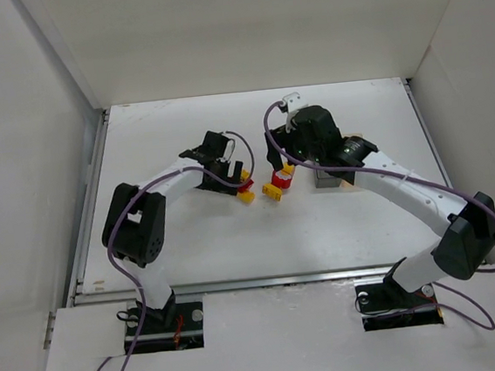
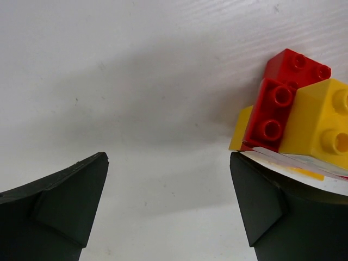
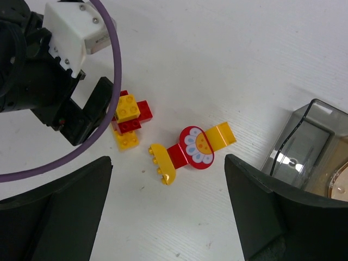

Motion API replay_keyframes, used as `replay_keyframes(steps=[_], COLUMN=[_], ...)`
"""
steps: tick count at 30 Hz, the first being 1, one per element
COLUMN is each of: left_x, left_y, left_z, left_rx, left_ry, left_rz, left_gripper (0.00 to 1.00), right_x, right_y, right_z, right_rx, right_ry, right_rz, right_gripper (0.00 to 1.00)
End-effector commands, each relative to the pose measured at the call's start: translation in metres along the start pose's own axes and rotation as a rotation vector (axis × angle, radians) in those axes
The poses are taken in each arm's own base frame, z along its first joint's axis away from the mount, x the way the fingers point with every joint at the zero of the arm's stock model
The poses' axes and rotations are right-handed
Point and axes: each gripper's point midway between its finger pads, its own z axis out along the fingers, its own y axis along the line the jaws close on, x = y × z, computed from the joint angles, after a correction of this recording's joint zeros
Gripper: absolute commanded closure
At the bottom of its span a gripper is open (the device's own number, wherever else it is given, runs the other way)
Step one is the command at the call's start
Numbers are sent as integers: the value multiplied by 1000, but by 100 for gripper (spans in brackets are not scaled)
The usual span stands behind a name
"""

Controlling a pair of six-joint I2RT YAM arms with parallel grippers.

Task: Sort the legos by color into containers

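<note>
Both arms are hunched over the middle of the table (image 1: 235,239) and neither is holding anything.

The left gripper (image 2: 168,204) is wide open, with only bare tabletop between its fingers (image 2: 65,204). A little clump of legos (image 2: 288,114) sits just ahead of it and off to one side, right at the tip of the finger on the right of its wrist view. It's a couple of red bricks with yellow ones jammed against them. It looks super close to that fingertip, maybe touching, but I honestly can't tell. From the top camera that same clump (image 1: 246,186) is tucked right at the front of the left gripper (image 1: 239,170).

The right gripper (image 3: 168,209) is released too, jaws spread, nothing in them. Straight ahead of it, about centred between the two fingers, lies a flower piece (image 3: 196,148). That's a round red bit with a white flower print, with a yellow brick on one end and a curved yellow one on the other. It's flat on the table and well apart from both fingers. Farther ahead and left is the red and yellow clump, beside the other arm's gripper.

The containers (image 3: 304,117) sit just past the right gripper's right-side finger. From above they're mostly hidden under that arm (image 1: 324,182).
</note>
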Motion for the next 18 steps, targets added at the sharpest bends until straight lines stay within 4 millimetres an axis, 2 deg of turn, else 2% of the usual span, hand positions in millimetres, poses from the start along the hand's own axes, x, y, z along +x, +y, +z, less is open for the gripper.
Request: replay_keyframes(steps=[1, 3, 4, 5, 6, 7, 12, 16, 18], left_x=[-35, -32, -18, -15, -15, -8, -26, -40, -37], left_y=[3, -17, -22, -26, -39, -43, -61, -61, -63], left_z=[-21, -33, -33, -36, -44, -44, -45, -37, -28], left_rx=[14, 80, 108, 137, 203, 232, 307, 283, 285], left_ry=[-143, -174, -155, -165, -192, -185, -262, -275, -242], left_rz=[56, 155, 189, 207, 228, 231, 246, 227, 200], left_gripper=[8, 9, 9, 9, 9, 9, 8, 8, 8], right_x=[-25, -25, -26, -26, -26, -26, -30, -28, -28], right_y=[9, 9, 8, 8, 8, 8, 11, 10, 9], right_z=[-5, -5, -5, -5, -5, -5, -6, -7, -7], right_rx=[-30, -30, -30, -30, -30, -30, -40, -39, -30], right_ry=[-62, -62, -62, -62, -62, -62, -71, -62, -63], right_rz=[-20, -21, -30, -30, -30, -30, -29, -30, -30], right_gripper=[11, 11, 11, 11, 11, 11, 11, 11, 11])
